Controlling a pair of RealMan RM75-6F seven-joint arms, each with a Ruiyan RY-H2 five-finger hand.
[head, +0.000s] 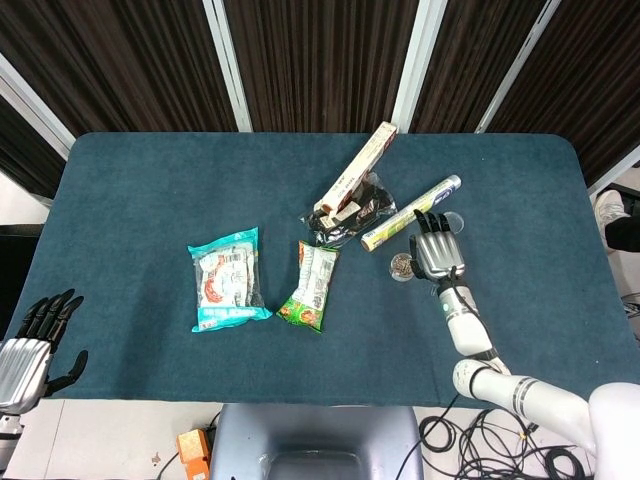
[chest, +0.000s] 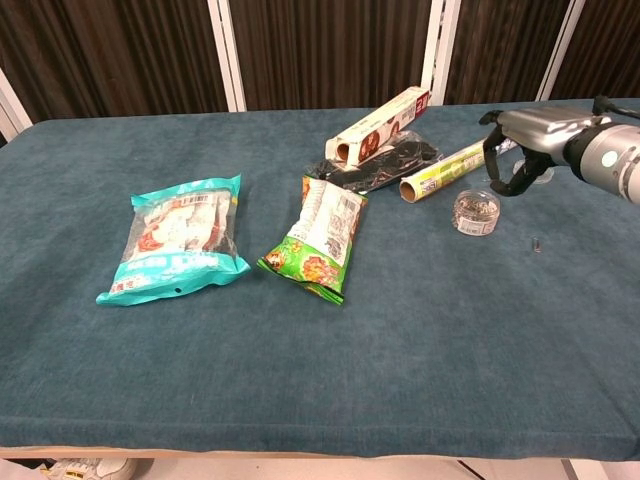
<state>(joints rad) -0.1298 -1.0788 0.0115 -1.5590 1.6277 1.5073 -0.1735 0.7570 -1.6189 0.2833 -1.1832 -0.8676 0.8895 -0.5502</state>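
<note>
**Reaching for the little jar**

Head view: my right hand (head: 436, 257) hovers, fingers spread and empty, over the small jar (head: 402, 265) on the worktop (head: 150, 190); my left hand (head: 30, 345) hangs released off the edge.

Chest view: my fingers (chest: 497, 178) curl just above the jar (chest: 476, 212). Next, I'd judge, lower and close.

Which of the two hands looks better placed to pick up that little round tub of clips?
Probably the right hand: it hovers open just above the small clear tub, beside the foil roll. The left hand hangs off the table's near-left corner, far away.

Head view: high, looking down. Chest view: low, near, facing forward. Both share table (head: 150, 190).
</note>
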